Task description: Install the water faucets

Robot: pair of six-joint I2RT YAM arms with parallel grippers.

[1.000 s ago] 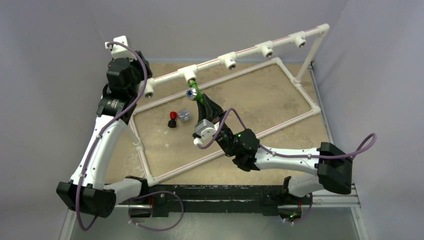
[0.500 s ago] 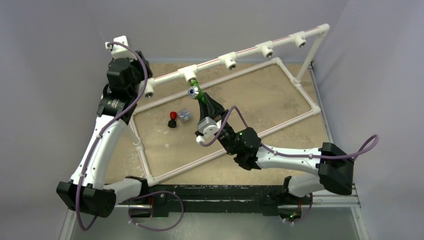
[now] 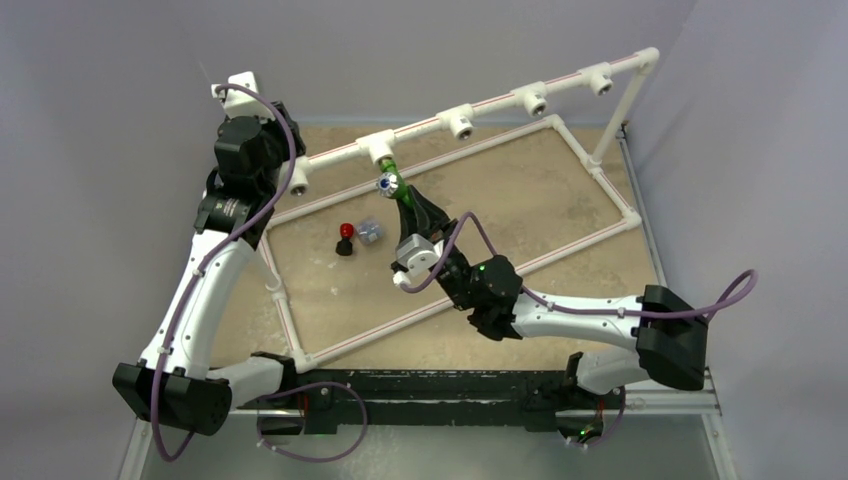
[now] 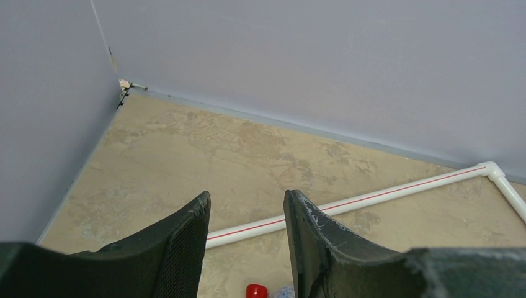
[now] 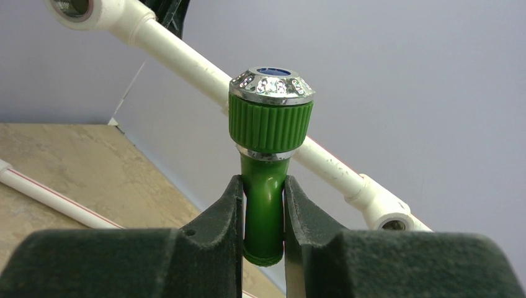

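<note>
Sam: Since a moment ago the right arm (image 3: 560,315) has slid a little toward the far side, so the green tap (image 3: 396,188) sits closer to the tee (image 3: 379,147). Nothing else moved.

Lee: Why is it held up there?

Sam: I think its far end has to go into that tee on the top pipe (image 3: 495,101). From above, the right pincer (image 3: 406,205) has the tap by its near end and points it at the hole. They look like they touch, but I cannot tell if it is in.

Lee: And the arms?

Sam: The right one reaches from the near right across the table (image 3: 540,200), bent at the elbow, wrist stretched far and left. The left arm (image 3: 215,265) stands tall at the far left, by the pipe's left end. The black tap (image 3: 345,240) and a clear, bluish thing lie side by side on the table, near the green one, not yet put in.

Lee: What does the left wrist camera see?

Sam: The left pincer (image 4: 247,205) is part open with nothing in it. Past it are the table, the low pipe (image 4: 372,197) and the black tap's red knob at the bottom edge. My guess is that it waits there out of the way.

Lee: And the right wrist camera?

Sam: Both fingers (image 5: 217,211) squeeze the green tube under the knob, one on each side. The knob's shiny cap points up, and the top pipe runs behind it. I think holding it low leaves the knob free and lets the wrist turn the tap in.
</note>
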